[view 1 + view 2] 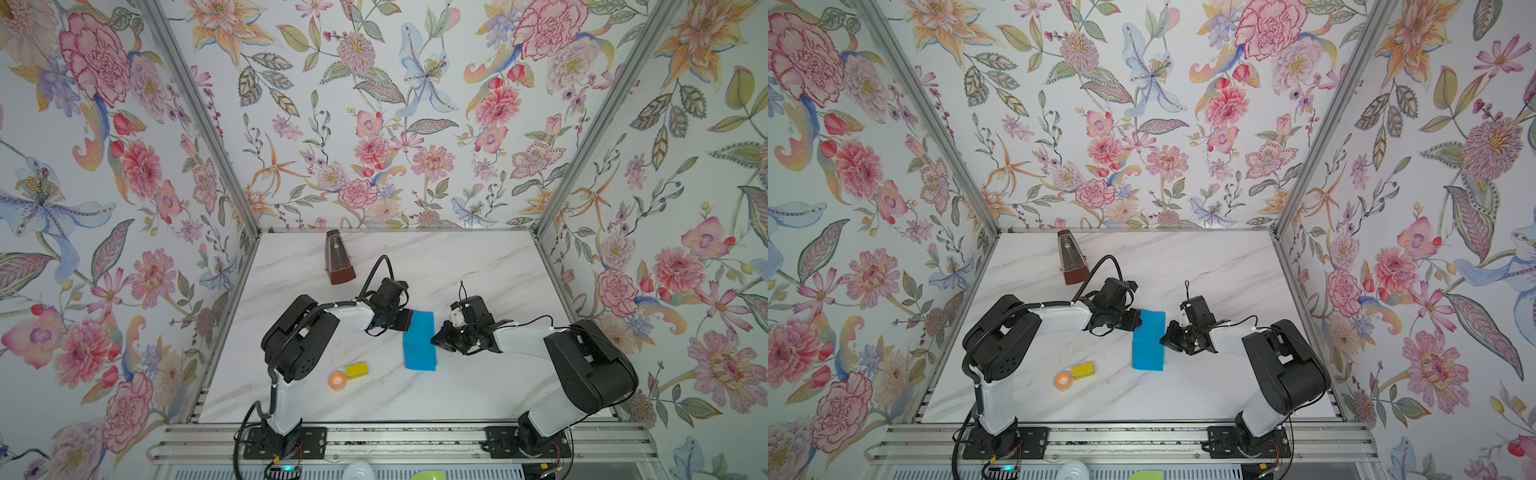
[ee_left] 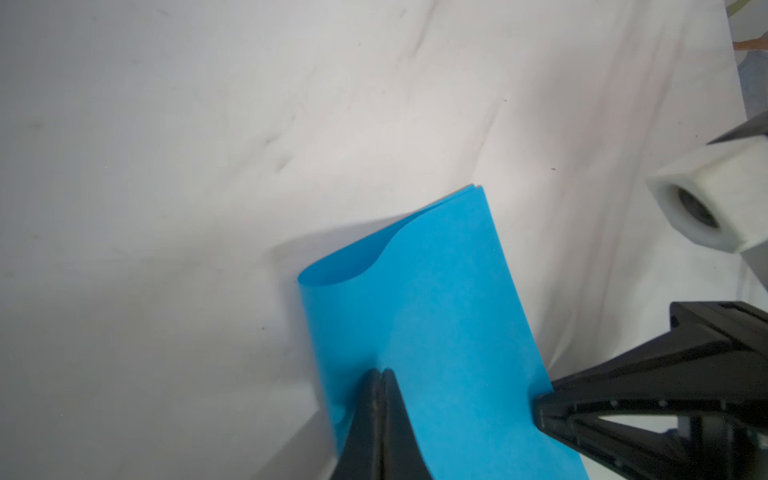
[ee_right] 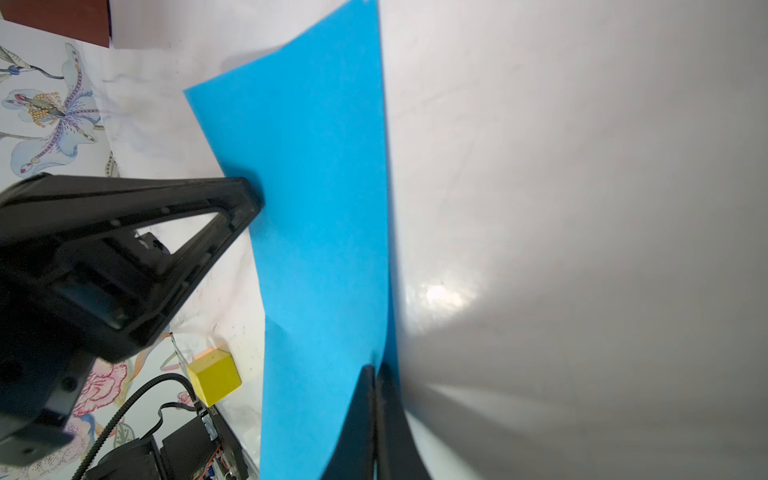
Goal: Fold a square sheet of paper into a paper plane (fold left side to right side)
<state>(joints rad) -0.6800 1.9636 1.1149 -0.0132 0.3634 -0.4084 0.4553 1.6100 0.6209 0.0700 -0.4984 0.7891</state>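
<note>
Left gripper (image 1: 409, 322) and right gripper (image 1: 434, 338), both pressed together, touched the folded square sheet of paper (image 1: 419, 345); yellow block (image 1: 356, 370) and tape roll (image 1: 337, 379) sat near-left.

**Your two arms: white shells, black joints**

You've got a left arm (image 1: 353, 318) and a right arm (image 1: 519, 340) with glossy white links between bulky black joint housings. A ribbed black conduit (image 1: 307, 319) follows the left, and a thin black wire (image 1: 536, 317) follows the right. Both have black base plates (image 1: 316, 442) fixed with screws. The left gripper (image 3: 249, 199) and right gripper (image 2: 542, 405) match — black, hollow triangular frames dotted with small holes.
</note>
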